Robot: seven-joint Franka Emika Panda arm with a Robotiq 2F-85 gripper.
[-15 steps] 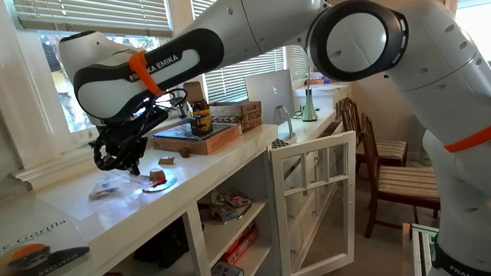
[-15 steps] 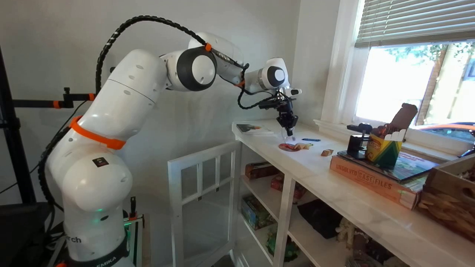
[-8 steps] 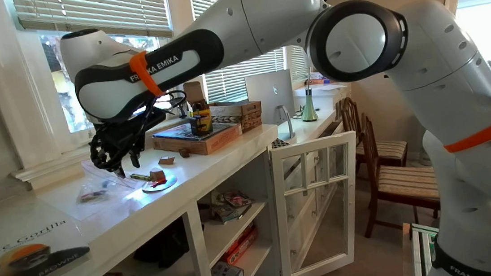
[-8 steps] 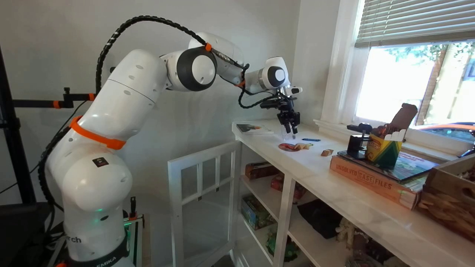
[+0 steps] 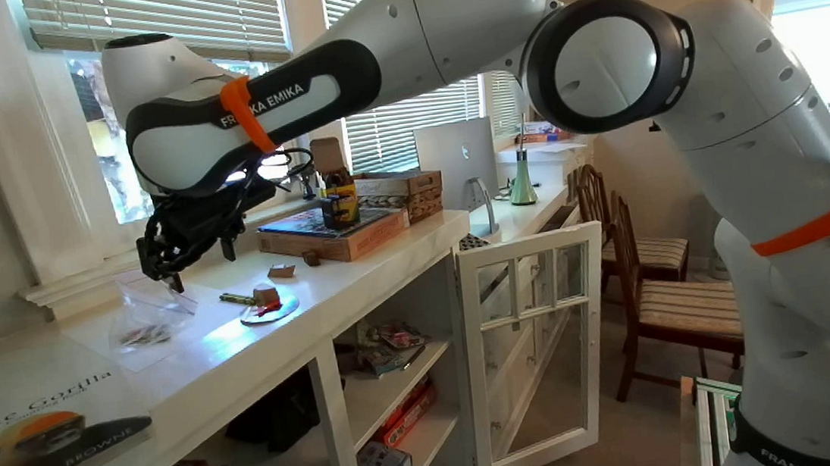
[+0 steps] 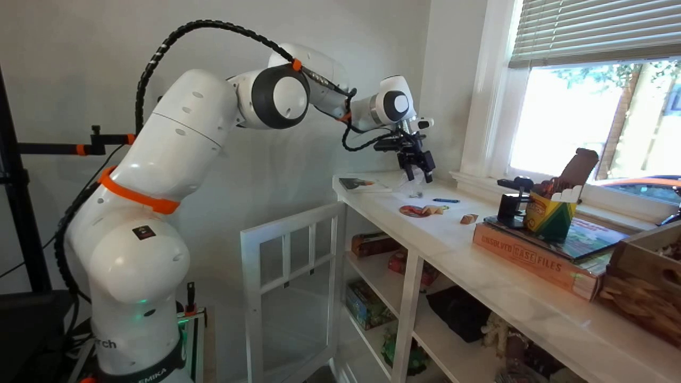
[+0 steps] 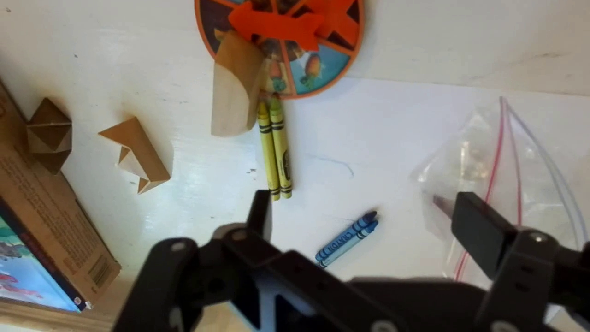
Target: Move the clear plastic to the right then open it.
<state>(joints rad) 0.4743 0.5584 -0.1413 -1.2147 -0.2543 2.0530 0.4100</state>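
The clear plastic is a see-through zip bag with pink seal lines, at the right of the wrist view. In both exterior views it stands partly raised on the white counter, small items in its lower part; the bag sits below my gripper. Wide apart, the fingers of my gripper hold nothing between them. One finger overlaps the bag in the wrist view and hides part of it; whether it touches the film I cannot tell. The other finger is near the yellow crayons.
Yellow crayons and blue crayons lie on a white paper sheet. Nearby are a round picture disc, a wooden block and folded brown pieces. A game box and a book flank the area.
The gripper has gone from shut to wide apart and has risen. In an exterior view it and the bag have shifted left, uncovering the yellow crayons; the bag stands taller.
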